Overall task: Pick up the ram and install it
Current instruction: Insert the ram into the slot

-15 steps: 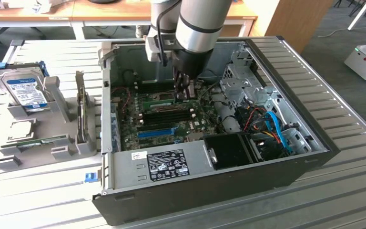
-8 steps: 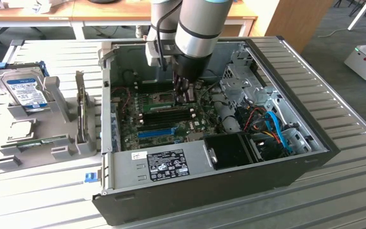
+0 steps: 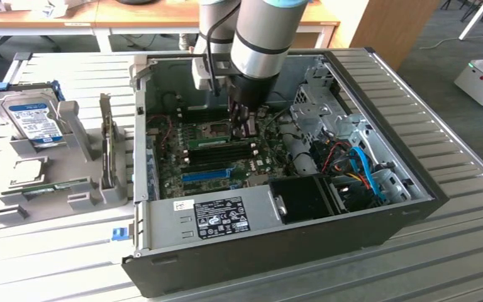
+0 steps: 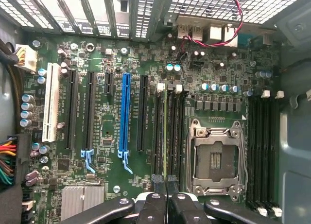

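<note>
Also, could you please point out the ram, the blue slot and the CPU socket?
ram (image 4: 166, 131), wrist view, middle of its upper edge.
blue slot (image 4: 126, 112), wrist view, middle of its length.
CPU socket (image 4: 214, 160), wrist view, centre pin field.

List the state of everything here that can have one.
computer case: open, side panel off.
gripper: shut on the ram.
ram: on edge, in line with the black memory slots; seated or not, cannot tell.
processor socket: empty.
blue slot: empty.
hard drive: standing in the holder outside the case.
</note>
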`<state>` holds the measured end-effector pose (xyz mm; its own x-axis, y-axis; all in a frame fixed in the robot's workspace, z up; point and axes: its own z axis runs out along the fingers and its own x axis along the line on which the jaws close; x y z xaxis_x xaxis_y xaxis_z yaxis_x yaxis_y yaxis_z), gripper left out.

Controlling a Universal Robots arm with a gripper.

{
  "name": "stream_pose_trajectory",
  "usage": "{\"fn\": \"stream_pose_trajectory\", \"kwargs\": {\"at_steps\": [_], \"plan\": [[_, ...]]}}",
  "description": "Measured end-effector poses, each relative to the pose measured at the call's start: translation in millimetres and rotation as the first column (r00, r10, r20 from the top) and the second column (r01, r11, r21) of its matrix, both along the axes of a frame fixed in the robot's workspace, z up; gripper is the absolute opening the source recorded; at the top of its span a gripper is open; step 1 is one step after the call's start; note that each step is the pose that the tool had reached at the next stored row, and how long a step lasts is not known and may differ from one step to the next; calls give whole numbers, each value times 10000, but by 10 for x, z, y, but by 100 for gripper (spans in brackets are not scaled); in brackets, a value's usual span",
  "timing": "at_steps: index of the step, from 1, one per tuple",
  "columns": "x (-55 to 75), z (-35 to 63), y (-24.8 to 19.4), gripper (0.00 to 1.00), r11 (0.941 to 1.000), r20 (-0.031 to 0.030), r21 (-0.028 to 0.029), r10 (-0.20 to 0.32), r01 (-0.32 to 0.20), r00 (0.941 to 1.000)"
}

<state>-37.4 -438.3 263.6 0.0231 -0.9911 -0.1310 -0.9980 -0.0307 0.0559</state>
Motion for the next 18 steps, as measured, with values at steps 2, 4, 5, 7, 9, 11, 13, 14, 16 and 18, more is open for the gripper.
{"fn": "stream_pose_trajectory", "kwargs": {"at_steps": [2, 4, 5, 7, 9, 11, 13, 14, 16, 18], "plan": [[-2, 0, 0, 12, 9999, 0, -131, -4, 4, 10000], [0, 0, 1, 12, 9995, 1, -326, 0, 0, 10000], [-1, 0, 2, 12, 9991, 0, -420, -1, 1, 10000], [0, 0, 3, 12, 9981, 0, -608, -1, 1, 10000], [0, 1, 7, 12, 9967, -1, -810, -1, 1, 10000], [0, 0, 7, 12, 9963, -1, -860, 0, -1, 10000], [-1, 1, 11, 12, 9962, -1, -875, -1, 1, 10000], [-1, 0, 23, 12, 9960, 0, -891, -2, 2, 10000], [0, 0, 51, 12, 9959, -1, -909, 0, 0, 10000], [0, -2, 83, 12, 9957, 0, -925, -1, 1, 10000]]}}
